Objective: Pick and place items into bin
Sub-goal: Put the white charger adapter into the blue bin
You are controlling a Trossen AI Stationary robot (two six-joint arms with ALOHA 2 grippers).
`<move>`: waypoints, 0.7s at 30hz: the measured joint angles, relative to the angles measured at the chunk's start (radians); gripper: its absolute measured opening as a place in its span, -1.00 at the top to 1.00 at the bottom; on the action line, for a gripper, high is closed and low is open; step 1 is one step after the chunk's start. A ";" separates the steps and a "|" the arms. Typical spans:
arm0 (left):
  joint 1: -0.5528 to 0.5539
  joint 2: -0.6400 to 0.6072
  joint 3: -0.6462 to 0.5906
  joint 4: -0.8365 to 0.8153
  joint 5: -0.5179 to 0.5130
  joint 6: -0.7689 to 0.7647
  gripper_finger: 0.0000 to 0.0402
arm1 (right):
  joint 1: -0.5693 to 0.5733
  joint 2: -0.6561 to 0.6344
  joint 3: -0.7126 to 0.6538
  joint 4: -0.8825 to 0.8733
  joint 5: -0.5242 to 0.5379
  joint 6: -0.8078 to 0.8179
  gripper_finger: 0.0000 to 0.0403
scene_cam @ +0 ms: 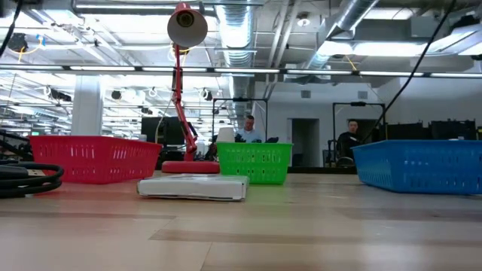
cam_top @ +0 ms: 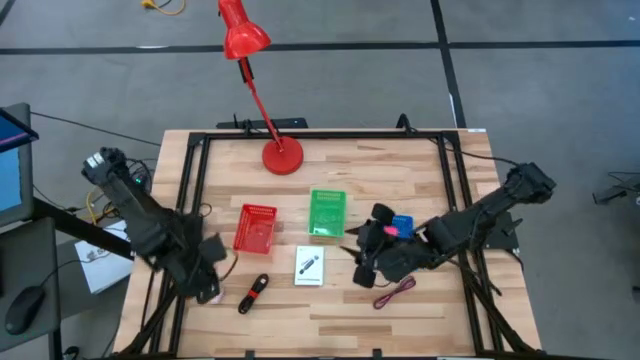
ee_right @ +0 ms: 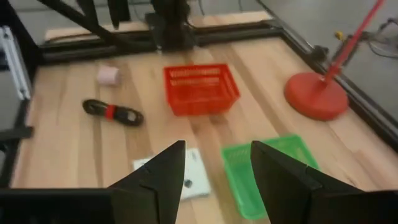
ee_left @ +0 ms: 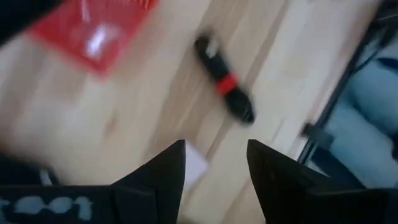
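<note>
My left gripper (cam_top: 207, 288) hangs open over the table's near left. Below it a pale pink block (ee_left: 196, 167) lies on the wood beside one finger; the same block (ee_right: 109, 75) sits alone in the right wrist view. To its right lies a bundled black cable with a red tie (cam_top: 253, 293), and farther right a white card (cam_top: 310, 266) with a black mark. A dark red cord (cam_top: 395, 291) rests near the front. My right gripper (cam_top: 362, 266) is raised over the table's middle, open, with nothing between its fingers (ee_right: 168, 168). Red (cam_top: 255, 228), green (cam_top: 327, 213) and blue (cam_top: 403, 222) bins stand in a row.
A red desk lamp stands with its round base (cam_top: 282, 156) at the far middle of the table, its arm leaning away. A black frame (cam_top: 195, 180) runs along the table's edges. My right arm covers part of the blue bin. People sit in the room beyond.
</note>
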 joint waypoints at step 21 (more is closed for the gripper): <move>-0.098 0.419 -0.116 0.038 0.217 -0.048 0.20 | -0.050 0.205 -0.009 0.065 -0.040 -0.124 0.12</move>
